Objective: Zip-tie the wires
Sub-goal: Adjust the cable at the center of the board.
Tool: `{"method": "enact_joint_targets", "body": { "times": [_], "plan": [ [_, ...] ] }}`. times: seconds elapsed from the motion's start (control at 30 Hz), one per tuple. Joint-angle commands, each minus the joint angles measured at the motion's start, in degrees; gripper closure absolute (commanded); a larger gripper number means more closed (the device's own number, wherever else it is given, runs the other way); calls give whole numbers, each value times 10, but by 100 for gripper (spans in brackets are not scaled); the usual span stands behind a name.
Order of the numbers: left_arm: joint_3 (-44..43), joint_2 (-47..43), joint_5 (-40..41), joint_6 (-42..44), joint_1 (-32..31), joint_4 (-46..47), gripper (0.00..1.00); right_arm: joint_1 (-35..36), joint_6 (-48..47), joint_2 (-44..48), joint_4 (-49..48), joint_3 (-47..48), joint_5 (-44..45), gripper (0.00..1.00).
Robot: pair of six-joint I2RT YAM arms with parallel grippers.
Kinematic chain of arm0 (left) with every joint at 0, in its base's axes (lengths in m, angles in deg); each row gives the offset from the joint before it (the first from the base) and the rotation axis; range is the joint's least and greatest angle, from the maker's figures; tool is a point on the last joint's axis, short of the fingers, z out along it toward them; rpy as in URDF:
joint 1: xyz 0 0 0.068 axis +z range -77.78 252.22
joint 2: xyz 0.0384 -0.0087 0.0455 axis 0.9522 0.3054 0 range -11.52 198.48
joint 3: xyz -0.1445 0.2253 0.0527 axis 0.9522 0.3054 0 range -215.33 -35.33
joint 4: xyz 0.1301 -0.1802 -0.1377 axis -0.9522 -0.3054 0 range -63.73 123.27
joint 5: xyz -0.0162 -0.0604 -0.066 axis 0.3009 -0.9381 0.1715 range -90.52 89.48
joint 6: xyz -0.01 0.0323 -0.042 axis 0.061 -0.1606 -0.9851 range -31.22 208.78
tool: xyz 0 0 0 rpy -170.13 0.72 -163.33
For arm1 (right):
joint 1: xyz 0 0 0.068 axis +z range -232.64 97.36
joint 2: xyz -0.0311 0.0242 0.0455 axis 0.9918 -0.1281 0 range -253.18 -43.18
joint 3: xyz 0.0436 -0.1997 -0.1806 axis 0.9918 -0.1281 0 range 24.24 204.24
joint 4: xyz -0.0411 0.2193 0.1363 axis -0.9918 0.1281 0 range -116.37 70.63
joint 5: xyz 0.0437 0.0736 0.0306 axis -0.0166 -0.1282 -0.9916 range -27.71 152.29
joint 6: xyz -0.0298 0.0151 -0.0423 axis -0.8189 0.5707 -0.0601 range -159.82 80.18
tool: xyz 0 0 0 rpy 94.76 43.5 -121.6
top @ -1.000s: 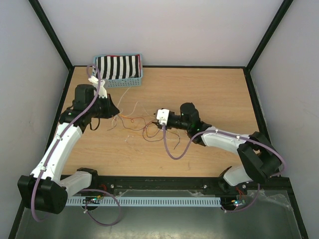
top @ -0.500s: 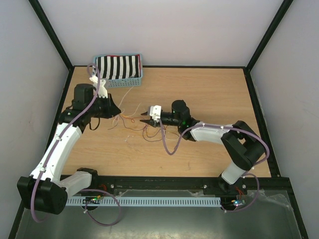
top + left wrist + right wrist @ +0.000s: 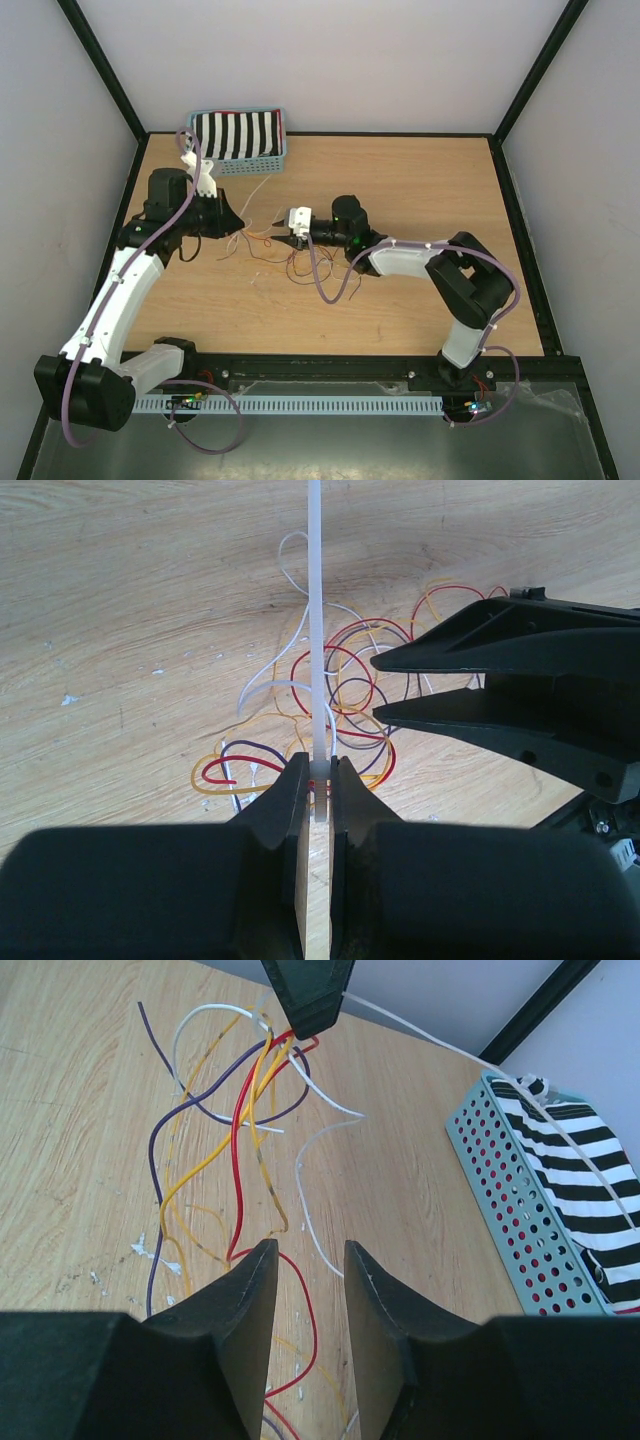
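Observation:
The wires point(image 3: 249, 759) are thin red, yellow, purple and white strands lying in loose loops on the wooden table point(image 3: 420, 190). My left gripper point(image 3: 318, 770) is shut on a white zip tie point(image 3: 316, 630) right where it meets the bundle, and the strap runs straight away from the jaws. In the top view the left gripper point(image 3: 232, 228) sits at the left end of the wires point(image 3: 268, 256). My right gripper point(image 3: 308, 1255) hangs open just above the strands point(image 3: 236, 1150) with nothing between its fingers. It faces the left gripper's tip point(image 3: 308, 1000) at close range.
A light blue perforated basket point(image 3: 520, 1210) holding a black-and-white striped cloth point(image 3: 580, 1150) stands at the back left of the table point(image 3: 240, 140). The zip tie's long free end point(image 3: 560, 1130) reaches over toward it. Black frame posts border the table.
The right arm has reached left across the table, bringing its gripper over the wires close to the left gripper. The left arm has kept still with its hold on the zip tie.

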Motion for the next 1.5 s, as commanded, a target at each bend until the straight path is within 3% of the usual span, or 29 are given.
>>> {"method": "enact_joint_targets", "body": {
  "times": [0.0,0.57,0.67,0.83,0.97,1.47],
  "plan": [
    [-8,1,-15,9,4,1,100,7,-2,-12,-4,29,-18,57],
    [-9,20,-11,2,4,2,100,24,14,-33,-5,38,-65,56],
    [-8,25,-11,0,3,2,100,25,24,-35,-12,38,-65,62],
    [-4,27,-1,-4,3,2,100,24,20,-26,-14,31,-47,86],
    [4,31,24,-12,4,1,100,24,-1,-5,-2,10,-12,97],
    [19,52,59,-24,3,2,100,20,-10,92,38,-48,103,100]
  ]
}}
